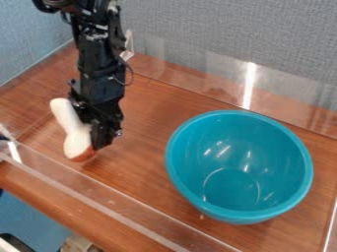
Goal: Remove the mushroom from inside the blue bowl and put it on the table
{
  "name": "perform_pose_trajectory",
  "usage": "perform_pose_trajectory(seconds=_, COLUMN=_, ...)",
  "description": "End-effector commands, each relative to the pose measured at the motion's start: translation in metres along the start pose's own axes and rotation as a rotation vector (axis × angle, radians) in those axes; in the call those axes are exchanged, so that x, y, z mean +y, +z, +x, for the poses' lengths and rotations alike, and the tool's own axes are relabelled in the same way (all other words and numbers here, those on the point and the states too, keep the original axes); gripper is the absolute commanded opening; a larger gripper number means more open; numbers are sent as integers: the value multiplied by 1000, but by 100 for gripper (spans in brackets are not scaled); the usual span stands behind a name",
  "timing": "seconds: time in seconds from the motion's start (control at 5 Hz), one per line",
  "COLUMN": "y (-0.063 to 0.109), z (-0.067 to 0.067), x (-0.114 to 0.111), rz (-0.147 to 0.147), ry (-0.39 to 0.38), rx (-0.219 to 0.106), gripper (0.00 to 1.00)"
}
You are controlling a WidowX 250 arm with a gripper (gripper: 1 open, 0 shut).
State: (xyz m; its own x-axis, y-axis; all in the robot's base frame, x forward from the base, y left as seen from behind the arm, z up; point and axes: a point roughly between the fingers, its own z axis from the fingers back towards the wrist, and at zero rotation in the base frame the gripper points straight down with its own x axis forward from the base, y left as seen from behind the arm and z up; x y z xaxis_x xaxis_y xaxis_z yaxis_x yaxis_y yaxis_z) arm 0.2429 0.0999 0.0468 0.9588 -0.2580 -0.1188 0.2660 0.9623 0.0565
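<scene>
Reddish-brown polished wooden tabletop (158,118) w/ clear acrylic edge panels (283,84), grey-blue wall behind. Item 1: large glossy teal-blue bowl (239,165), right side of table, upright, nothing inside that I see. Item 2: my black gripper (97,135), left side, pointing straight down, low over wood; fingers clamped tight on small toy mushroom (71,126), cream-white stem tilted up-left, reddish-brown cap lowest, at or near tabletop; contact w/ wood: can't tell. Mushroom well apart from bowl.
</scene>
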Motion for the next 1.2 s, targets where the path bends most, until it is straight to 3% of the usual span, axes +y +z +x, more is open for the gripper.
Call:
perform_pose_trajectory(seconds=0.0, y=10, z=-2, x=6, rz=14, ry=14, rx=-41, gripper=0)
perform_pose_trajectory(seconds=1.0, y=17, z=-3, x=5, rz=4, ry=24, rx=-90, gripper=0)
